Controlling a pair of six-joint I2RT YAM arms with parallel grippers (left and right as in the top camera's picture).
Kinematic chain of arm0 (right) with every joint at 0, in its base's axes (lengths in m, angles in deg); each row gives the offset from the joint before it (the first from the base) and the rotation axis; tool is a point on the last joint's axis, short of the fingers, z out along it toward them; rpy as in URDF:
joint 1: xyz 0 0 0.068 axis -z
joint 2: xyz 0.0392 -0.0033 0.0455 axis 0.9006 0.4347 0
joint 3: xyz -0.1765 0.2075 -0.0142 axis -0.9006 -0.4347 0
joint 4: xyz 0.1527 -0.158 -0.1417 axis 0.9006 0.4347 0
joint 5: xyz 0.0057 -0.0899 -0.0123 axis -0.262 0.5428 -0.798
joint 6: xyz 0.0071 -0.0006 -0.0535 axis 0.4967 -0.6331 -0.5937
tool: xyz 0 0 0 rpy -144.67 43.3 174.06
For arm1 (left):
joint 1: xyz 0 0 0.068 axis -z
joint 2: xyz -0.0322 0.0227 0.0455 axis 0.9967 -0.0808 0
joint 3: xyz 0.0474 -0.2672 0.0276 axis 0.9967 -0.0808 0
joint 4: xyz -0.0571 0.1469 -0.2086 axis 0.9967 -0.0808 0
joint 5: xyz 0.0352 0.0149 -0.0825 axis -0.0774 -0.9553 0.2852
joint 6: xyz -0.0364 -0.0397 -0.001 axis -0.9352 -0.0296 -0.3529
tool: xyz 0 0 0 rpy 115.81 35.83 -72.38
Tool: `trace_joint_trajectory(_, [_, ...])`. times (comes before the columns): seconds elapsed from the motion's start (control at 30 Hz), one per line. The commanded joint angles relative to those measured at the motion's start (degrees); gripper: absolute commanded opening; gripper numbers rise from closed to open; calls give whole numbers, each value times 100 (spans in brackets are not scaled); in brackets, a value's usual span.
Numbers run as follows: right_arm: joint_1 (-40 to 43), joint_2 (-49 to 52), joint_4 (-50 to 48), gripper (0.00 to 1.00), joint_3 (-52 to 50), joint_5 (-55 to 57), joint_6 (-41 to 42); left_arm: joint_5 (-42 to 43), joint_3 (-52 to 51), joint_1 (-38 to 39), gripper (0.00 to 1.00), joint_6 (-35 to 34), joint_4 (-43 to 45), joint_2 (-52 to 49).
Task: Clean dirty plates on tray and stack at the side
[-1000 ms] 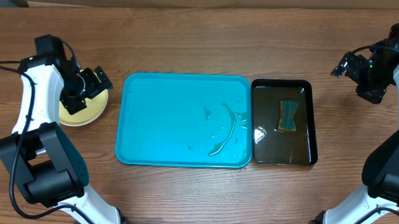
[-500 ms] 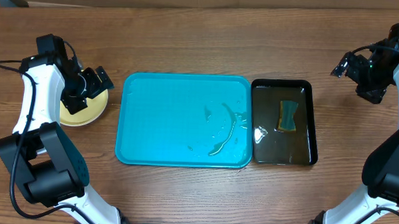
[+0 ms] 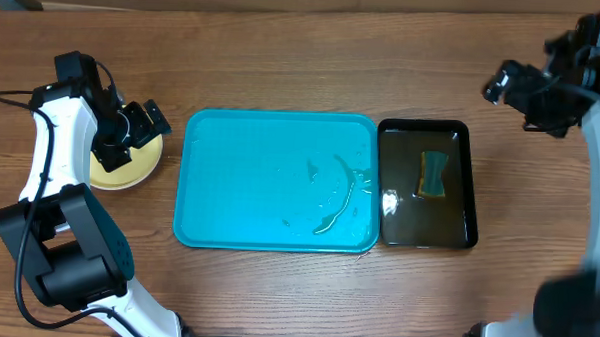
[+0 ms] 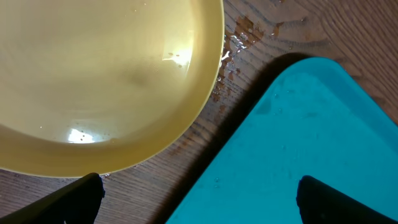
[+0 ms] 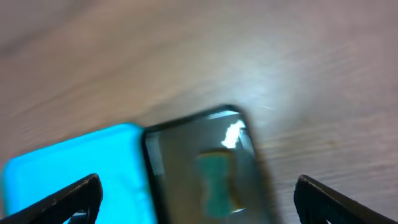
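Where water (image 3: 323, 226) streaks tray (image 3: 240, 176), wooden table (image 3: 283, 68)

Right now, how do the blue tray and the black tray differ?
The blue tray is much larger than the black tray. The black tray holds a sponge; the blue tray carries only wet streaks. Both are rectangular with rounded corners, lying flat side by side.

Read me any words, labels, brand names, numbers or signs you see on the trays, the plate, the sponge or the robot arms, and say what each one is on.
None: no readable text shows in any view.
The turquoise tray, black tray, yellow plate and sponge are unmarked where visible.
The right wrist view is blurred, so nothing could be read there anyway.
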Motion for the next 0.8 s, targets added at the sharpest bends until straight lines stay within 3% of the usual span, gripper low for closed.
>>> trace_joint_trajectory(0.0, [-516, -1220, 7, 100, 87, -42, 20, 87, -35, 22, 100, 127, 2, 162])
trace_joint_trajectory(0.23, [-1207, -2809, 9, 100, 87, -44, 20, 87, -35, 22, 100, 127, 2, 162])
trace_joint_trajectory(0.77, [-1263, -5901, 66, 100, -225, 157, -221, 87, -35, 22, 100, 127, 2, 162])
